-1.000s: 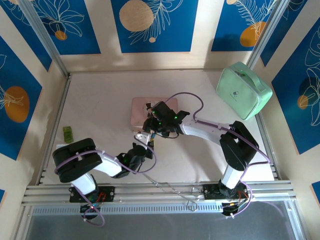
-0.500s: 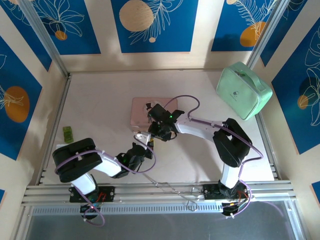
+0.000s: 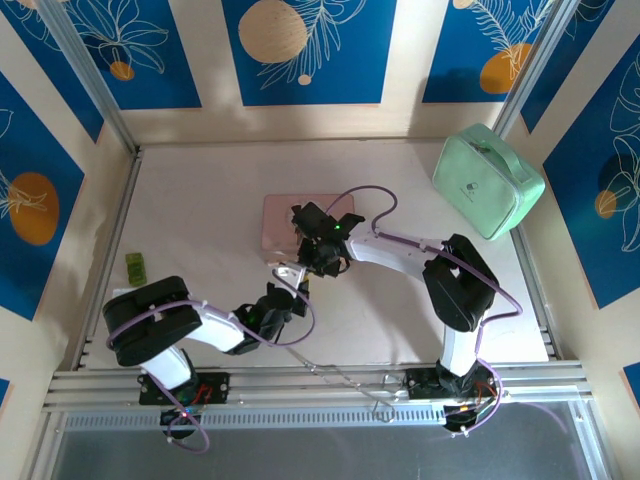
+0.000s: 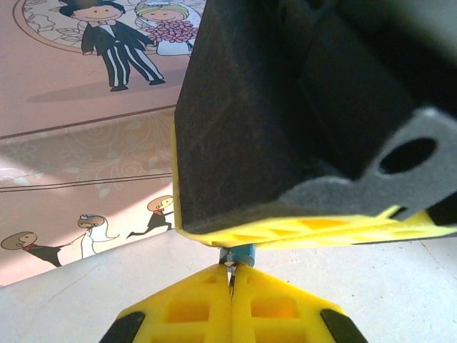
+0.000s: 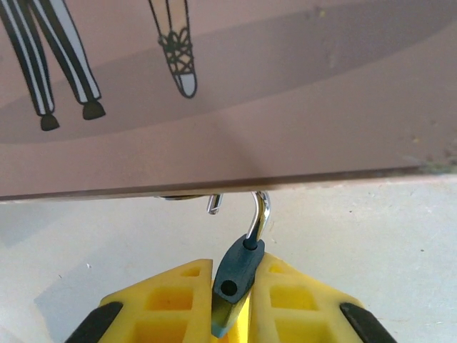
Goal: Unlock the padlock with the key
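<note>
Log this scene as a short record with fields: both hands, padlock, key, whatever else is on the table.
right hand: shut on the body of the tiny dark blue padlock
shackle: silvery, curved, one end free, at the edge of the pink tin box
left hand: shut, apparently on a small silvery key, directly beneath the padlock
elsewhere: small green block at left; mint green case far right

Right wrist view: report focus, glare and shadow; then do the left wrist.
Right wrist: padlock sharp, glint on its shackle, a broad soft shadow across the tin. Left wrist: tin drawings fairly crisp, black housing up close blurred, bright light on the table.
</note>
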